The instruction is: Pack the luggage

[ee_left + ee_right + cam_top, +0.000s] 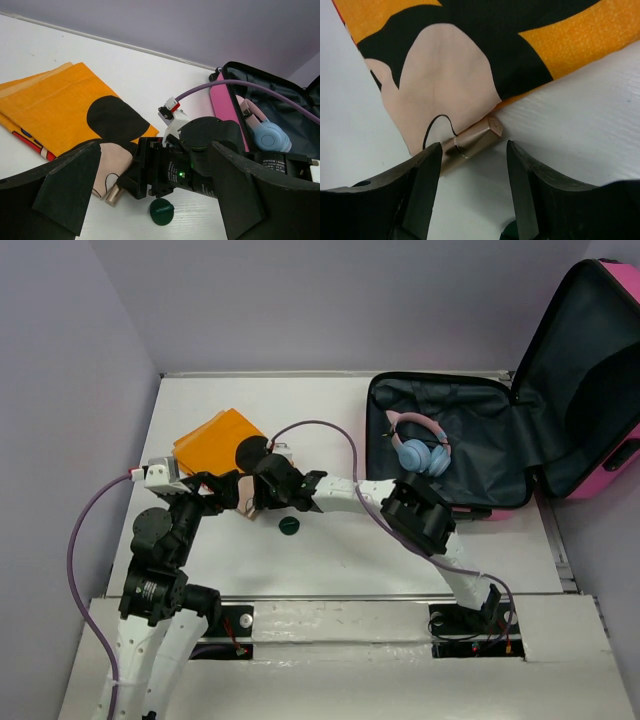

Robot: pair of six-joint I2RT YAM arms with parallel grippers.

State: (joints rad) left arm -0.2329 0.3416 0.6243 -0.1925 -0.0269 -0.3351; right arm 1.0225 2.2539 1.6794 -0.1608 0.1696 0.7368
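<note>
The luggage (pixel 590 390), a hot-pink suitcase, lies open at the right with its dark lining showing; blue and pink headphones (pixel 422 453) rest inside. An orange folded cloth (pixel 215 440) with a black-and-beige print lies at the left. A small gold tube (pixel 472 137) rests on the table against the cloth's edge. My right gripper (pixel 474 160) is open and low over the tube, which lies between the fingers, close to the left one. My left gripper (pixel 230 492) stands wide open well above the table, holding nothing, and the right gripper's body fills its gap in the left wrist view.
A dark green round disc (pixel 289 527) lies on the table just in front of the right gripper. A purple cable (pixel 330 430) arches over the right arm. The suitcase lid (pixel 600 340) stands up against the right wall.
</note>
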